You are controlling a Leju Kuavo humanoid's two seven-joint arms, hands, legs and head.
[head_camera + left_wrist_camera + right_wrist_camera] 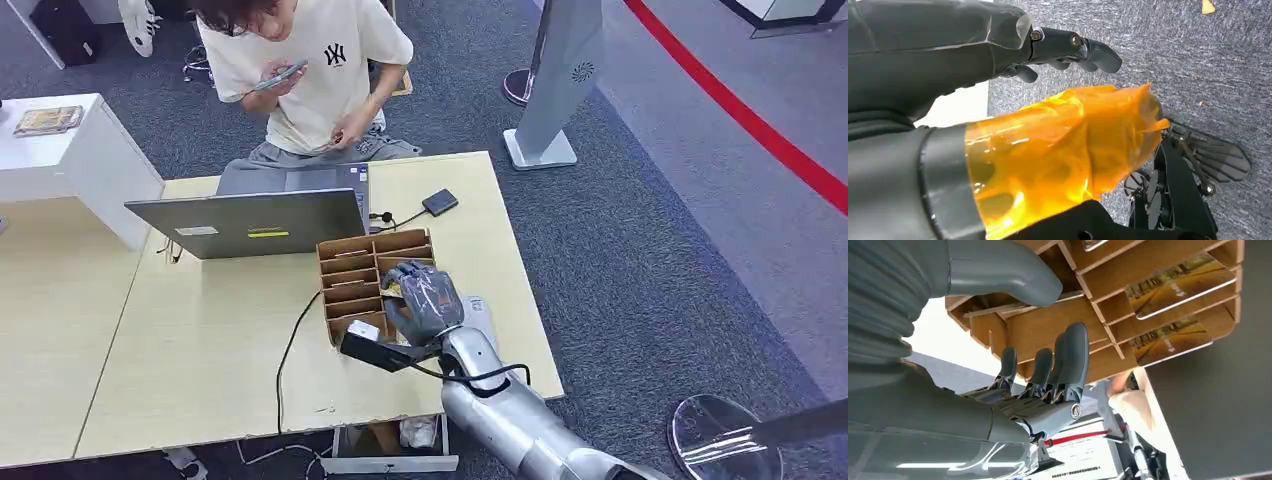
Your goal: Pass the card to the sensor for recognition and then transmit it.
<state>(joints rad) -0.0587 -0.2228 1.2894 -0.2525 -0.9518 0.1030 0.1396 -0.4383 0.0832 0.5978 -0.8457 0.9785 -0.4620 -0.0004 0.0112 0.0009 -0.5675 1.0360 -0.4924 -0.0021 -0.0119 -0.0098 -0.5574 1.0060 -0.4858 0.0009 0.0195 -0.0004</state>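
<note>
The right hand hangs over the cardboard card rack on the pale wooden counter, its fingers spread and straight, pointing toward the rack's slots and holding nothing; the thumb sits apart above them. In the right wrist view, cards with yellowish printing stand in the rack's compartments, beyond the fingertips and not touched. A black sensor box lies beyond the rack's far end, away from the wrist. The left hand hangs over grey carpet, its dark fingers loosely extended around nothing. A person sits behind an open laptop.
</note>
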